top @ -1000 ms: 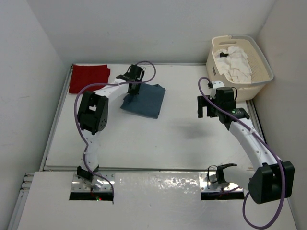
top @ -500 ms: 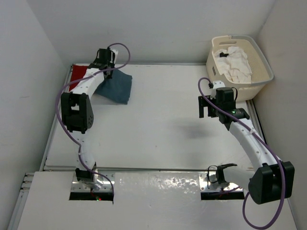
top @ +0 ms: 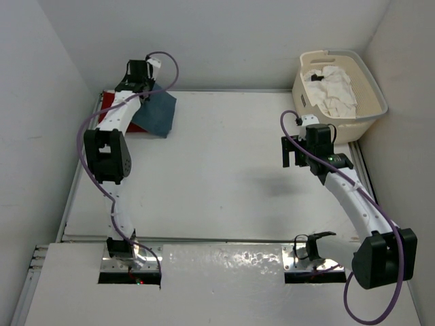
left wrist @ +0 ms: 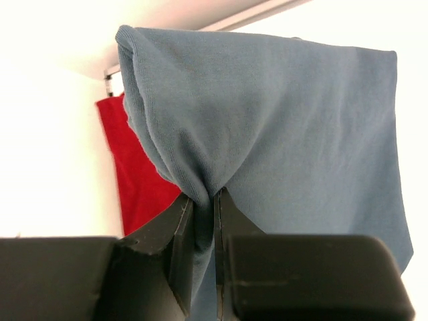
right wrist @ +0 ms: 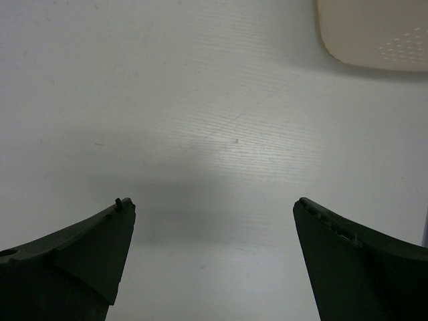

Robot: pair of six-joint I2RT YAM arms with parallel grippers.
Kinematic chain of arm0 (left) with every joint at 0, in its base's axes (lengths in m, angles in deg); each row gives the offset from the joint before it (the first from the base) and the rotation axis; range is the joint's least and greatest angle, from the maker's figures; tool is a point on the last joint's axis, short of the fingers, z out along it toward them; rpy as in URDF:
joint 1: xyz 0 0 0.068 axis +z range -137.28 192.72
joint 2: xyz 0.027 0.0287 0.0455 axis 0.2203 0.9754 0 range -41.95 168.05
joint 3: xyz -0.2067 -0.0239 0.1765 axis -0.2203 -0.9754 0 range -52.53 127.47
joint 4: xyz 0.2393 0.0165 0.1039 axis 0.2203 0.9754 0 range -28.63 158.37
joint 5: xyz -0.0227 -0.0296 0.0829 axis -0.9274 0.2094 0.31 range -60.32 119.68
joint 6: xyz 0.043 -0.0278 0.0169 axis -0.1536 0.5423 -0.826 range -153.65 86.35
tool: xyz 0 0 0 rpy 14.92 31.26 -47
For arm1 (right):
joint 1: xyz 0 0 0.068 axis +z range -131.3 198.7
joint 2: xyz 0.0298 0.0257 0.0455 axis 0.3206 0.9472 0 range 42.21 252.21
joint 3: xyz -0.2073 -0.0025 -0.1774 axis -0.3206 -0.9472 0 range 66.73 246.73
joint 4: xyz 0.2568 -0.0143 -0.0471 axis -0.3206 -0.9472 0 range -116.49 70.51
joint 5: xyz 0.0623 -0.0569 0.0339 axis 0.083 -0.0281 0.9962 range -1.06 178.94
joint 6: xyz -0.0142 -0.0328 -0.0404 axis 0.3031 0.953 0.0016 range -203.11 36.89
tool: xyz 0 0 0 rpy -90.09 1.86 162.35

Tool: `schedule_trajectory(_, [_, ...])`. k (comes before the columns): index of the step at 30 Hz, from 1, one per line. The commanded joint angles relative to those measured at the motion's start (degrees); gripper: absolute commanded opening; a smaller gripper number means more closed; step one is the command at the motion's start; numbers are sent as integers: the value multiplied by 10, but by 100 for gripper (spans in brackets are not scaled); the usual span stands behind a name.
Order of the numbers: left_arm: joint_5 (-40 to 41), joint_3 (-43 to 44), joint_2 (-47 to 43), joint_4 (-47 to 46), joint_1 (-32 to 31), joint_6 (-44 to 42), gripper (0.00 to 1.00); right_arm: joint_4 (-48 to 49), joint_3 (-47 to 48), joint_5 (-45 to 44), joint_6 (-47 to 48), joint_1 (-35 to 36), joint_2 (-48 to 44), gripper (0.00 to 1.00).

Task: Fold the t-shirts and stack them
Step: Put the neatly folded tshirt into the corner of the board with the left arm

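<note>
The folded slate blue-grey t-shirt point(top: 156, 114) point(left wrist: 281, 134) hangs at the table's far left corner, pinched at one edge by my left gripper point(top: 144, 94) point(left wrist: 206, 200), which is shut on a bunched fold. Under it lies the red t-shirt point(top: 107, 102) point(left wrist: 137, 180), mostly hidden by the arm and the blue cloth. The white t-shirt point(top: 334, 88) lies crumpled in the cream basket point(top: 370, 102). My right gripper point(top: 293, 159) point(right wrist: 214, 207) hovers open over bare table just left of the basket, with nothing between its fingers.
The basket stands in the far right corner against the walls; its corner point(right wrist: 374, 33) shows at the top of the right wrist view. White walls close in the table at the back and both sides. A raised rail point(top: 78, 170) runs along the left edge.
My left arm has carried the blue-grey t-shirt from the table's far middle leftward and back, over the red t-shirt. The right arm has stayed still.
</note>
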Motion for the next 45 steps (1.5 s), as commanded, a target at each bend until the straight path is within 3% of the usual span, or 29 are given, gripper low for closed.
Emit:
schedule_trajectory(1, [-1,46,-1,-48,24,-27,0,16,6,-15,8,-1,3,99])
schedule_trajectory(13, [-46,59,-1,-77,71,-51,0,16,10,-15,7,0,23,99])
schedule_trajectory(24, [-102,63,43,-111,129,-10,0,12,14,-19,7,0,39,99])
schedule_trajectory(30, [-99,91,95,-117,154,30,0,-1,30,-22,3,-1,65,99])
schedule_trajectory(38, [-25,92,135,-166,164,58,0,-2,54,-2,-10,0,92,99])
schedule_trajectory(44, [-5,99,147,-150,169,78,0,-5,56,2,-12,0,95,99])
schedule_trajectory(45, [-7,106,147,-126,170,81,6,-5,56,4,-13,0,96,99])
